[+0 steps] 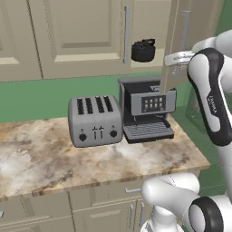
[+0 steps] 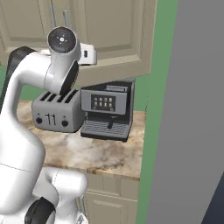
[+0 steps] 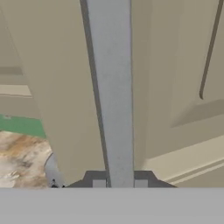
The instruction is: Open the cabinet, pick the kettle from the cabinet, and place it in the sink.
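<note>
- The gripper point(image 3: 119, 183) was clamped on the silver bar handle point(image 3: 111, 92) of the cabinet's right-hand door point(image 1: 174, 41); in the hand view the two dark fingertips point(image 3: 99, 183) sat tight against either side of the bar, which ran straight up toward 12 o'clock.
- In the left base view that door stood swung partly open, seen nearly edge-on, with the white hand at its handle at about 2 o'clock from the picture's centre.
- The cabinet point(image 1: 77, 31) hung across the top of the left base view; its left door was closed, its own bar handle point(image 1: 126, 34) upright.
- The kettle point(image 1: 143, 50) stood inside the cabinet on the lower shelf, showing in the gap between the closed door and the open one (small, round, black, arched handle up), at about 1 o'clock from centre.
- Directly below the kettle, the coffee machine point(image 1: 147, 108) stood on the marble counter point(image 1: 54, 158).
- A grey four-slot toaster point(image 1: 95, 120) stood just beside the coffee machine, at its 9 o'clock.
- In the right base view a tall flat grey panel point(image 2: 192, 109) stood at 3 o'clock.
</note>
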Controlling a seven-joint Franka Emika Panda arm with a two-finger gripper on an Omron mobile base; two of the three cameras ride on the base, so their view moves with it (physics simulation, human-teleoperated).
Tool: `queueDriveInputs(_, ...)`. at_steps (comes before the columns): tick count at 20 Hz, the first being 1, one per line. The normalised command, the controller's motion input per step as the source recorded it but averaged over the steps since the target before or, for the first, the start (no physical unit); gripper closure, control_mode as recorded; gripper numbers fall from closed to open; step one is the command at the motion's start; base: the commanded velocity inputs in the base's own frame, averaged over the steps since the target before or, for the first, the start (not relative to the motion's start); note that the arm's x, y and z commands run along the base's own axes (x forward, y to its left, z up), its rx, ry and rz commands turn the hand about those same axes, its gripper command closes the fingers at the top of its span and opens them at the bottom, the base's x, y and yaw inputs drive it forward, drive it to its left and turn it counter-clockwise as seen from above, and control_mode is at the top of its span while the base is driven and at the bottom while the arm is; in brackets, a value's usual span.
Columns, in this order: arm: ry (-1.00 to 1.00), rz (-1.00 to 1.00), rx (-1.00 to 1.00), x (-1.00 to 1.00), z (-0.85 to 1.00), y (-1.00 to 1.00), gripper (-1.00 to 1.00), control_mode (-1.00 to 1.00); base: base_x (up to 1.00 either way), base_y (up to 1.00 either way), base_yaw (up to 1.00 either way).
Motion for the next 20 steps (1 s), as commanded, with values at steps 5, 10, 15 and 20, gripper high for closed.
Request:
queueDriveInputs(5, 0.0, 0.08, 0.0, -0.46, 0.0, -0.29, 1.0, -1.0, 0.0, 0.0, 0.0)
queueDriveInputs(10, 0.0, 0.06, 0.0, -0.39, -0.06, -0.15, -1.0, -1.0, 0.0, 0.0, 0.0)
queueDriveInputs(15, 0.01, 0.0, -0.13, -0.3, -0.17, 0.12, -1.0, -1.0, 0.0, 0.0, 0.0)
queueDriveInputs(20, 0.0, -0.12, -0.22, -0.42, -0.22, 0.14, -1.0, -1.0, 0.0, 0.0, 0.0)
